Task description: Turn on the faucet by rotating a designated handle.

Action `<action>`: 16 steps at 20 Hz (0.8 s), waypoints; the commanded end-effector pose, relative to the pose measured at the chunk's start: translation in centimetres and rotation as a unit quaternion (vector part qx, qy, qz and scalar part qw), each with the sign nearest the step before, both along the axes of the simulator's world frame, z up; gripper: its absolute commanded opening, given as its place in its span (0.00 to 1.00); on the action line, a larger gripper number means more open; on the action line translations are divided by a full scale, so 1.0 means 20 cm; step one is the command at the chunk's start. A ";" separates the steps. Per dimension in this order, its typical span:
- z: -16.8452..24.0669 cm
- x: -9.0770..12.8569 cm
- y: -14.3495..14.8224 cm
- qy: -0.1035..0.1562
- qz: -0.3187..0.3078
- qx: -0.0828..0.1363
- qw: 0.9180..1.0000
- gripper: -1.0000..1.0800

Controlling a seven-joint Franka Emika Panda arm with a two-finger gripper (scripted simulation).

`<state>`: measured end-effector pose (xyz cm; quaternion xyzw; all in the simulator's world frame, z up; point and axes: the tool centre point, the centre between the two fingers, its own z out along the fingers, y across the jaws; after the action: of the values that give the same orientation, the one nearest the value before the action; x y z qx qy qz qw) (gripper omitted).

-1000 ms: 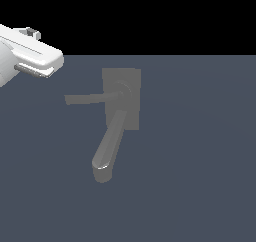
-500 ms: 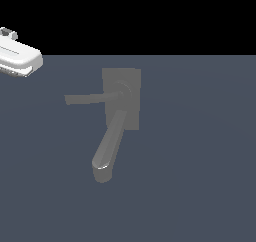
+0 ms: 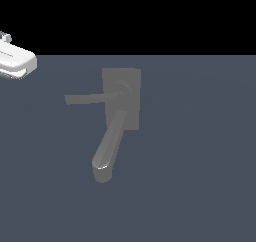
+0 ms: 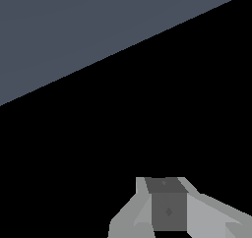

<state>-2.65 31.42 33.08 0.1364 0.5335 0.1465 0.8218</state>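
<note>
Now white arm (image 3: 17, 62) still retreating at exterior view's left, almost out of frame; faucet (image 3: 120, 103) and handle (image 3: 90, 98) unchanged, handle pointing toward exterior view's left, well apart from arm. Gripper (image 4: 167, 212) spread unclear, cannot tell. Probably still backing away; no contact yet.

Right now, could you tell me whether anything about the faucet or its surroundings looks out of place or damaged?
Nothing stands out. The faucet looks intact, its handle pointing straight toward the exterior view's left and its spout angling down. The arm sits far off at the left edge, touching nothing; the wrist view shows the tool unclearly.
</note>
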 end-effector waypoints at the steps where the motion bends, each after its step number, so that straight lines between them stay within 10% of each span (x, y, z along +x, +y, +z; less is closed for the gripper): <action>1: -0.03 0.01 -0.02 0.006 -0.002 -0.004 1.000 0.00; 16: -0.66 0.08 -0.40 0.122 -0.054 -0.080 0.988 0.00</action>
<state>-1.03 24.49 21.29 0.1175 0.6204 0.0531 0.7736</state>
